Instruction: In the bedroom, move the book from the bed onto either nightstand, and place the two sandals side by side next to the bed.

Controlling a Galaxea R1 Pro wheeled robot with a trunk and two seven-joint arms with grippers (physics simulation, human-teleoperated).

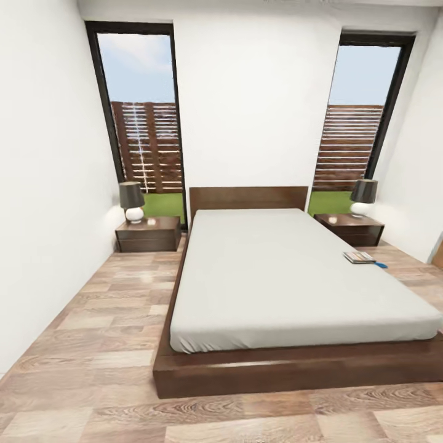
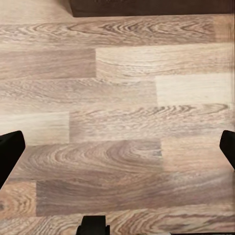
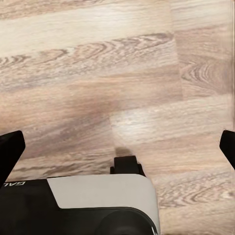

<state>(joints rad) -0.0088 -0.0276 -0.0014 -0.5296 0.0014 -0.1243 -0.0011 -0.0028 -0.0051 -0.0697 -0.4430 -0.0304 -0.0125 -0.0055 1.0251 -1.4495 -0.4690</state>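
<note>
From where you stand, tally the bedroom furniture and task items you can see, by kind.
Bed: 1
Nightstands: 2
Lamps: 2
Book: 1
Blue item, only an edge showing past the book: 1
Total: 7

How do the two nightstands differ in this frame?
The left nightstand stands in the corner against the side wall, and its whole front and top show; the right nightstand is partly hidden behind the bed. The book lies on the mattress edge nearer the right nightstand, far from the left one. Both are low, dark brown, flank the headboard, and carry a dark-shaded lamp with a white base.
</note>
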